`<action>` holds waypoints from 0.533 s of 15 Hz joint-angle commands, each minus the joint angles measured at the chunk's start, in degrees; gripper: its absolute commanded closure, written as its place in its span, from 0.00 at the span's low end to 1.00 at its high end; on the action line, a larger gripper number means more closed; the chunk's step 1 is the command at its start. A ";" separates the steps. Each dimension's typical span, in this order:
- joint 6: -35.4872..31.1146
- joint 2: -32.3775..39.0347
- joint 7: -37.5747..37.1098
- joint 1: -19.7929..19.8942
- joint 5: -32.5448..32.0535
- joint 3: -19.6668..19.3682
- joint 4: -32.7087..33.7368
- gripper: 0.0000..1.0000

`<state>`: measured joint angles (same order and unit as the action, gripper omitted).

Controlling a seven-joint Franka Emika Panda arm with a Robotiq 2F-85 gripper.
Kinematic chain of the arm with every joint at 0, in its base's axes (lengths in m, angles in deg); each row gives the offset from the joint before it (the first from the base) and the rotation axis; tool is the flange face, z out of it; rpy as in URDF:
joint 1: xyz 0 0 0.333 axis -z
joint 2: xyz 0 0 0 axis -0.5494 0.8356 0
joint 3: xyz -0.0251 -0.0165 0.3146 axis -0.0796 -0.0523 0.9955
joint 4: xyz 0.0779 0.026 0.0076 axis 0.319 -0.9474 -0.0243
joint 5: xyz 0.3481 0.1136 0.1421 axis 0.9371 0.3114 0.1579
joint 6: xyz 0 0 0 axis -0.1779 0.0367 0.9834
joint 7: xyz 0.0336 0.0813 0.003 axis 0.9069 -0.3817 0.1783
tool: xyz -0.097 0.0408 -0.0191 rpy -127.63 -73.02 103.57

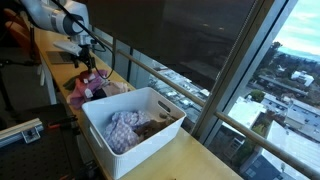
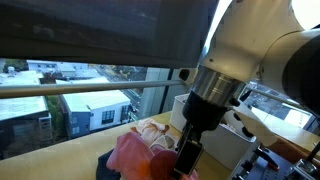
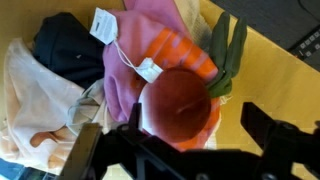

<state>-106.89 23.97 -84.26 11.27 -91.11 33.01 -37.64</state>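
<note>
Your arm [image 1: 50, 14] is folded over, wrist [image 2: 218, 85] near vertical, tool [image 3: 180, 140] aimed straight down and set low. Wrist view: fingers [image 3: 285, 140] spread wide, jaws well apart. Both exterior views agree on the downward pose. Arm housing white, tool black.

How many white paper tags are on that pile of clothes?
2. The upper tag lies between the dark garment and the pink cloth; the lower tag lies on the pink cloth. Others may be hidden.
</note>
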 commanded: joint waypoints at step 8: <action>-0.27 9.66 0.02 -3.26 -0.82 -4.12 6.34 0.62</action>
<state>-106.90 32.78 -84.22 9.09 -91.37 30.19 -32.38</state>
